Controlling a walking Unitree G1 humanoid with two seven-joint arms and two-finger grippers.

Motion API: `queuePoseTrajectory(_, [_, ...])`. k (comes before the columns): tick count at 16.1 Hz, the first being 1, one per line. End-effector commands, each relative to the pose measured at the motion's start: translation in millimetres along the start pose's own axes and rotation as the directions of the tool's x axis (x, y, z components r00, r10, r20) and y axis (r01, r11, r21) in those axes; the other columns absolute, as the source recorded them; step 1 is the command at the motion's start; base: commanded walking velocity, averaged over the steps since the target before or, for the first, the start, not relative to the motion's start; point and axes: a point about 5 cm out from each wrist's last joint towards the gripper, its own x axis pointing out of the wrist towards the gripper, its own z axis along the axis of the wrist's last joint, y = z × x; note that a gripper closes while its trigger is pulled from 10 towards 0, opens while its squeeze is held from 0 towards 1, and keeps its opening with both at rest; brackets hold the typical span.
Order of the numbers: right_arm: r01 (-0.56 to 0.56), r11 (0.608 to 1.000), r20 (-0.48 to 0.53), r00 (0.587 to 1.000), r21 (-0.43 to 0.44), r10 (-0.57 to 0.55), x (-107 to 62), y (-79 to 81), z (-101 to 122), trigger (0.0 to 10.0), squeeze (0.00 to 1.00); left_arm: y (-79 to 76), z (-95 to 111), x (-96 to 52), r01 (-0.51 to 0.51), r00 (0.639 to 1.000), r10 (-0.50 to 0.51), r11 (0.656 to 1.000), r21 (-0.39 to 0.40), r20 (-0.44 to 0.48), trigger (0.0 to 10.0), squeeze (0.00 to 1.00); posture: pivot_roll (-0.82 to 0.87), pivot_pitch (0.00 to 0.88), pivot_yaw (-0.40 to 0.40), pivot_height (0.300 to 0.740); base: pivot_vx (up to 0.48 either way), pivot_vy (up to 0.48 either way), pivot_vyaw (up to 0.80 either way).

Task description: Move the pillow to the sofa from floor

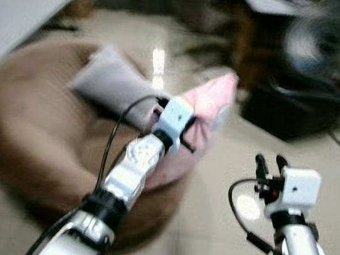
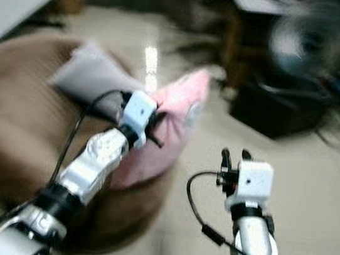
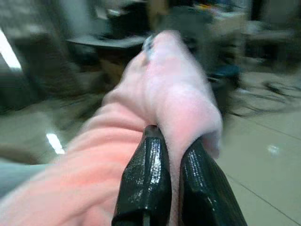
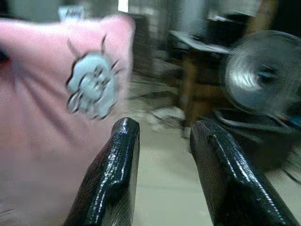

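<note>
Light: dim indoor; glare on floor [image 1: 159, 62] | Blur: heavy motion, all views

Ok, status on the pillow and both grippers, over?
Left gripper shut on pink pillow, holding it at the brown sofa. Right gripper open, holding nothing, beside the pillow. Grey pillow on the sofa behind it.

No text, label or number can be read anywhere.
</note>
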Motion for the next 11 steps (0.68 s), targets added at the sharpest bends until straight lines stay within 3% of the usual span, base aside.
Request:
queuePoseTrajectory(1, [-0.027,1.0,0.018,0.999,0.014,0.027,2.1,7.3,3,10.0,0.0,15.1,5,-2.2,-0.049,0.998,0.048,0.999,0.015,0.032,10.0,0.0,-0.09,0.004,0.031,0.74,0.33,0.0,0.8])
queuePoseTrajectory(4, [-0.032,0.999,0.015,0.999,0.012,0.032,1.8,6.6,1,10.0,0.0,15.4,3,-0.8,-0.045,0.999,0.044,0.999,0.022,0.023,10.0,0.0,-0.08,0.007,0.03,0.74,0.33,0.0,0.8])
queuePoseTrajectory(6, [-0.024,1.0,0.0,1.0,0.002,0.024,0.5,3.6,-3,10.0,0.0,10.9,-7,2.3,-0.012,0.999,0.013,1.0,0.019,-0.053,10.0,0.0,-0.08,0.011,0.025,0.74,0.319,0.0,0.8])
queuePoseTrajectory(8, [0.003,0.999,-0.015,1.0,0.043,-0.003,-1.1,1.3,-8,10.0,0.0,-6.0,-22,8.7,0.051,0.988,-0.051,0.999,-0.005,-0.145,10.0,0.0,-0.06,0.024,0.016,0.74,0.0,0.0,0.0])
queuePoseTrajectory(11, [-0.039,0.998,-0.018,0.999,0.043,0.04,-4.8,4.4,-10,10.0,0.0,-26.4,-26,22.8,0.099,0.976,-0.092,0.995,0.026,-0.198,10.0,0.0,-0.06,0.052,0.008,0.74,0.0,0.0,0.0])
